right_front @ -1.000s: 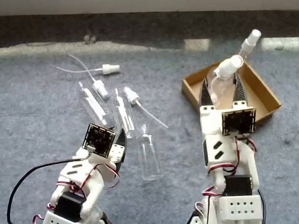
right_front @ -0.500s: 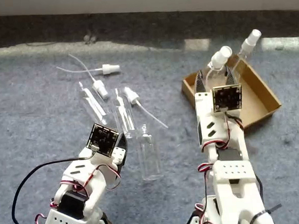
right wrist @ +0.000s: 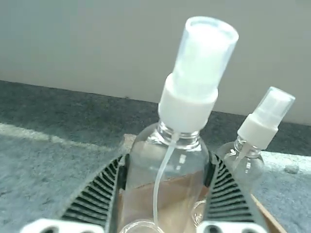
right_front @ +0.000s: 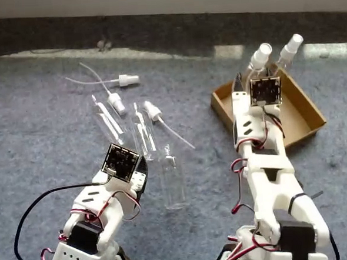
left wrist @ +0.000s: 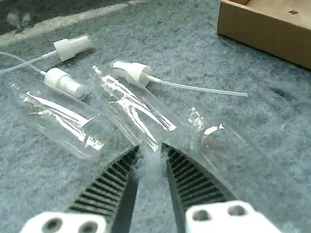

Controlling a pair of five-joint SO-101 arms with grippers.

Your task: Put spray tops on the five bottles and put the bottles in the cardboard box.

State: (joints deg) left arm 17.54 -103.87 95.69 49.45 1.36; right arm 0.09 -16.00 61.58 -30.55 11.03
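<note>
Looks like the boxing step for a second finished bottle. Gripping a capped bottle (right wrist: 167,179) in the right claw (right wrist: 167,165), clenched around its clear body, upright, spray top uppermost, tube hanging down inside. Holding it over the far end of the cardboard box (right_front: 221,110), just beside a second capped bottle (right wrist: 249,162) standing in there already. Cannot tell whether the held base touches the box floor yet.

Next, probably: lower until the base sits flat, ease the fingers apart, then draw back and up without tipping the neighbour.

Resting the left claw (left wrist: 150,150) low over the carpet (right_front: 46,161), fingers slightly apart, grasping nothing, tips just beside the base of the middle one of three bare bottles (left wrist: 131,109) lying side by side. Three loose spray tops (left wrist: 131,71) near their necks, tubes trailing.

After boxing, presumably: steady one lying bottle, feed a tube into its neck, seat the top. Slippery, round plastic, so likely to roll.

Can read no brand, label or print on bottles, tops or box.
</note>
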